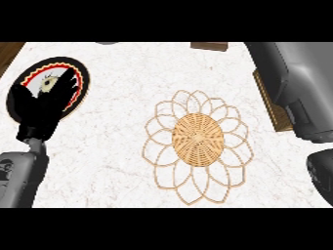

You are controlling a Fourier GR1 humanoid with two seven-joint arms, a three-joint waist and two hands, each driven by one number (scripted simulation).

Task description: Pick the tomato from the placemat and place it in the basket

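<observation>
left hand (pixel 40 100): fingers spread over round placemat (pixel 79 73) | right hand: out of view | tomato: hidden, likely beneath | smooth, round, bruisable; wrap its sides | wicker basket (pixel 197 138): mid-worktop (pixel 118 146)

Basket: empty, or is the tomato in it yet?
Empty: the basket shows only its bare woven bottom, and no tomato is visible anywhere.
</observation>
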